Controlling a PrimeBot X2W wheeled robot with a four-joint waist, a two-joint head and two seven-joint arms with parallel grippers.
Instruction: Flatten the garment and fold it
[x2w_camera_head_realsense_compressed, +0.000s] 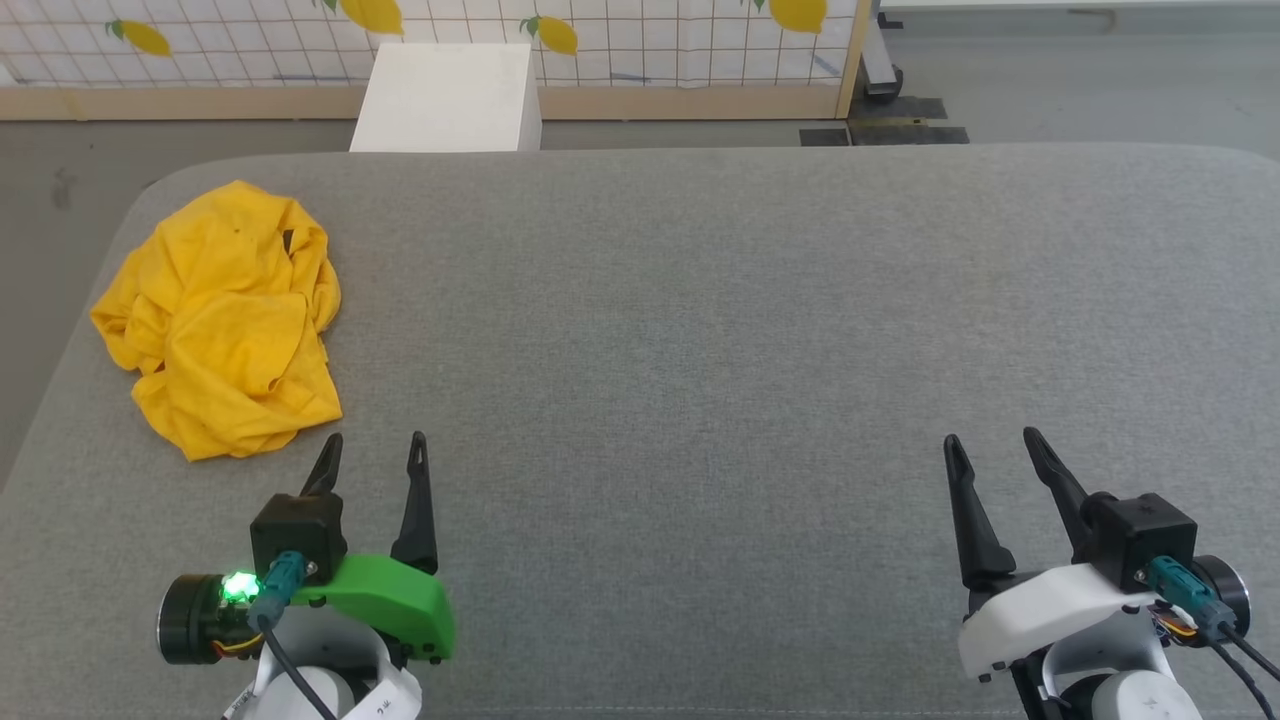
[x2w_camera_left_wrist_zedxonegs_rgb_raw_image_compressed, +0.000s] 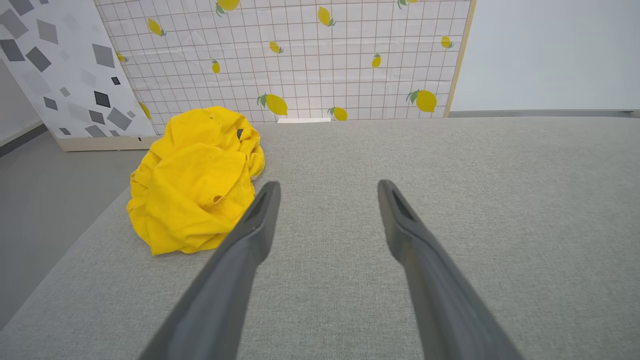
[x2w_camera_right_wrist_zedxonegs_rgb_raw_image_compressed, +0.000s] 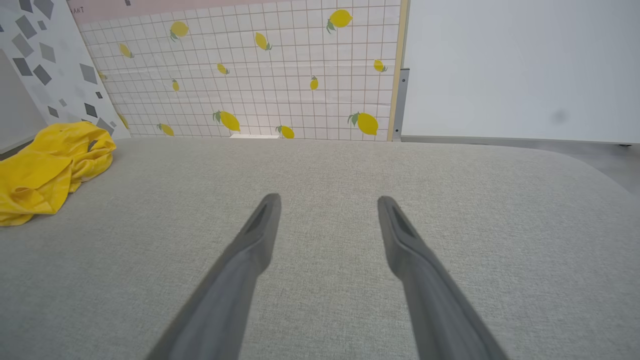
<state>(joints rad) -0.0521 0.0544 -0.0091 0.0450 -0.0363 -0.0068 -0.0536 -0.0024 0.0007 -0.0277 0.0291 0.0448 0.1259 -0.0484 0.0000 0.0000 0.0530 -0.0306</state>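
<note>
The garment (x2w_camera_head_realsense_compressed: 225, 320) is a mustard-yellow shirt lying in a crumpled heap near the left edge of the grey padded table (x2w_camera_head_realsense_compressed: 700, 330). A small hole shows in its cloth in the left wrist view, where the garment (x2w_camera_left_wrist_zedxonegs_rgb_raw_image_compressed: 195, 180) sits just left of the left finger. My left gripper (x2w_camera_head_realsense_compressed: 377, 444) is open at the lower left, its fingertips just short of the heap's near right corner, holding nothing. My right gripper (x2w_camera_head_realsense_compressed: 990, 440) is open at the lower right, far from the shirt. In the right wrist view the garment (x2w_camera_right_wrist_zedxonegs_rgb_raw_image_compressed: 47, 170) lies at the far left edge.
A white box (x2w_camera_head_realsense_compressed: 445, 95) stands on the floor past the table's far edge. Behind it runs a lemon-print grid panel (x2w_camera_head_realsense_compressed: 600, 40) with a wooden frame. Grey floor (x2w_camera_head_realsense_compressed: 40, 200) lies left of the table, close to the shirt.
</note>
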